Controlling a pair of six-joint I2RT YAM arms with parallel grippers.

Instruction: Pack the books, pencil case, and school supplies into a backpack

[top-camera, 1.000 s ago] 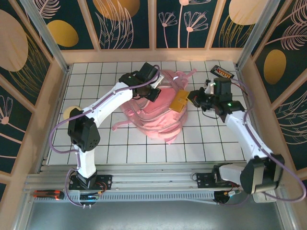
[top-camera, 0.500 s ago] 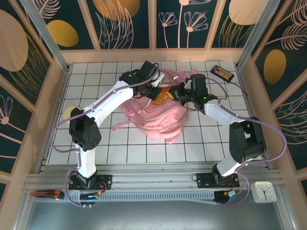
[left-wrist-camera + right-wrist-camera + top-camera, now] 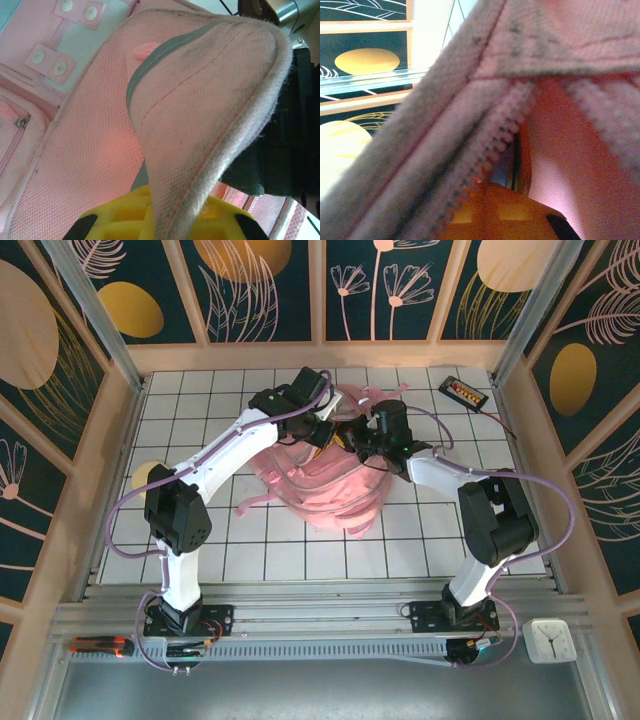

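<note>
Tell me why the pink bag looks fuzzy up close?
Right wrist view: the big bright pink fabric backpack is too close, so its zipper blurs and the inside glows orange-red. Left wrist view: its flap is slightly soft. Top view: sharp, evenly lit.

This is a robot test booth in a lab, not a home. A left arm (image 3: 222,455) and a right arm (image 3: 440,472) stand bolted to an aluminium rail (image 3: 320,615) at the near edge of a white bench (image 3: 200,540) ruled in a grid. Purple cables (image 3: 110,530) loop off them. Wooden-framed wall panels (image 3: 255,285), navy with gold discs and leaf outlines, box the bench in like a stage set.
</note>
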